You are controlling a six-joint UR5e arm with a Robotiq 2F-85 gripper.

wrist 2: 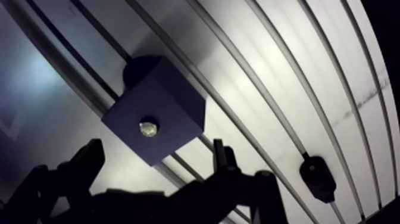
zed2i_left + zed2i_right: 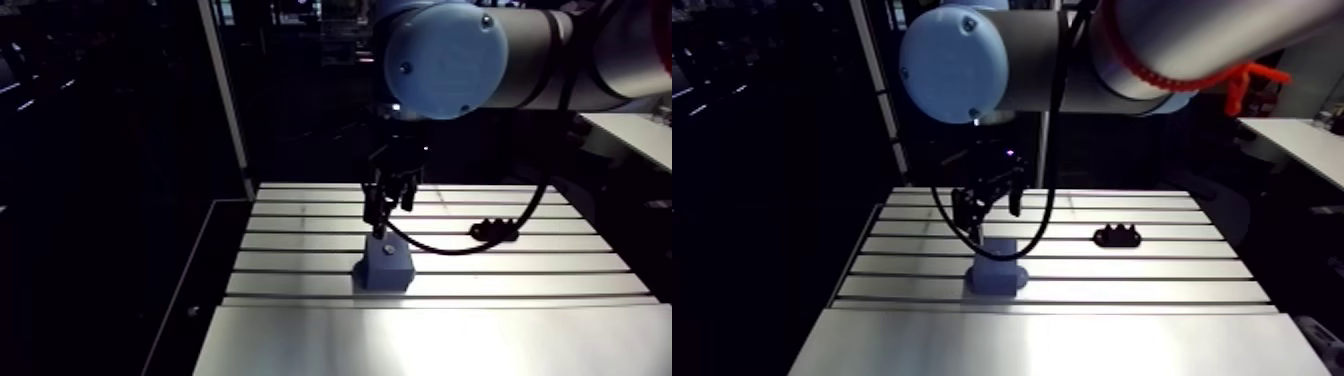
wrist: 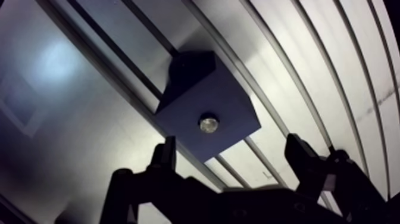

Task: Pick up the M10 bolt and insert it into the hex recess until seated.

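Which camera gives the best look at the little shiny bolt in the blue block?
The wrist view: it looks down on the bolt, bright on top of the block, just ahead of the open gripper. The arm view shows it only as a tiny speck.

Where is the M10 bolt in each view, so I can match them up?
Arm view: the M10 bolt is a small bright spot on top of the blue block, directly under the end effector.
Wrist view: its head shows in the middle of the block's top face, ahead of the open end effector, not held by it.
Shared landmark: the blue block on the slotted table.
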